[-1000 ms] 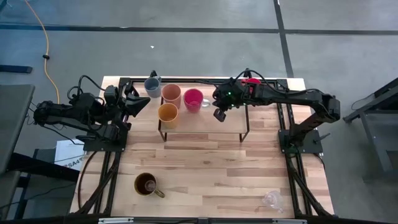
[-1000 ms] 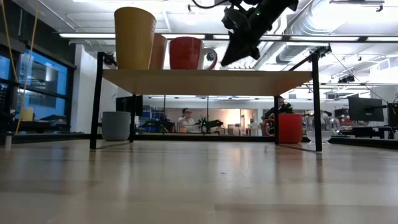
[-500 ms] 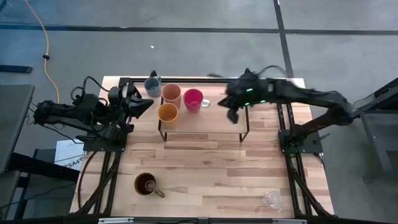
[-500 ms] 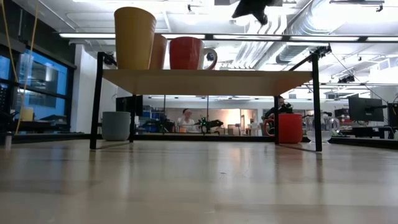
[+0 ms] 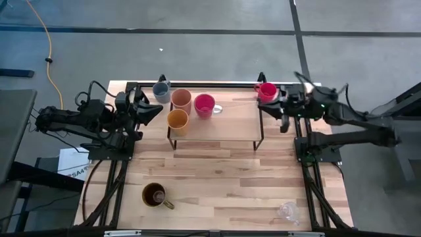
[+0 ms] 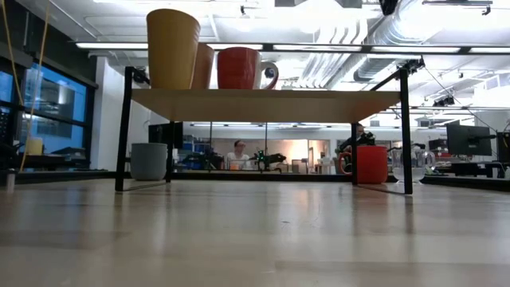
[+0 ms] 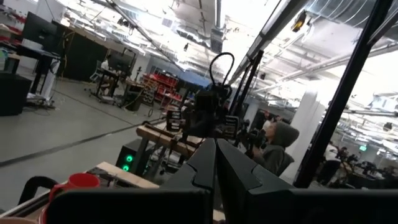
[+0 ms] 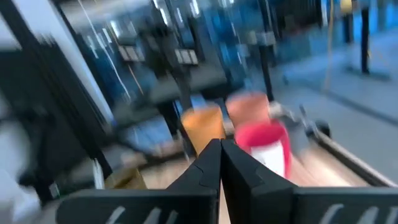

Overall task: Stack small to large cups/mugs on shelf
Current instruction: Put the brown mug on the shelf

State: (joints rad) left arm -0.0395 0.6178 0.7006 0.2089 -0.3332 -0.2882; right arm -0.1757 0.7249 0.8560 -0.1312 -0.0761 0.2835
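Observation:
The shelf (image 5: 230, 128) holds the peach tumbler (image 5: 181, 99), the orange-yellow cup (image 5: 177, 119) and a pink cup (image 5: 204, 104), with the pink cup's whitish handle at its side. The grey-blue mug (image 5: 161, 89) stands on the table left of the shelf. A red cup (image 5: 267, 91) stands off its far right corner. The dark-brown mug (image 5: 154, 194) and a clear glass (image 5: 287, 210) sit near the front edge. My right gripper (image 5: 284, 123) is shut, right of the shelf and just in front of the red cup. My left gripper (image 5: 152, 110) waits shut at the shelf's left end.
The shelf's black legs (image 6: 406, 131) stand on the table, with open room under the plank (image 6: 263, 104). The shelf's right half is bare. Bare tabletop (image 5: 217, 178) lies between the shelf and the front edge. People sit in the room far behind the table (image 6: 237, 151).
My right arm has swung away from the pink cup on the shelf toward the table's right edge, moving fast. It has left the low view and now hangs beside the shelf's right end. The cups have stayed where they were.

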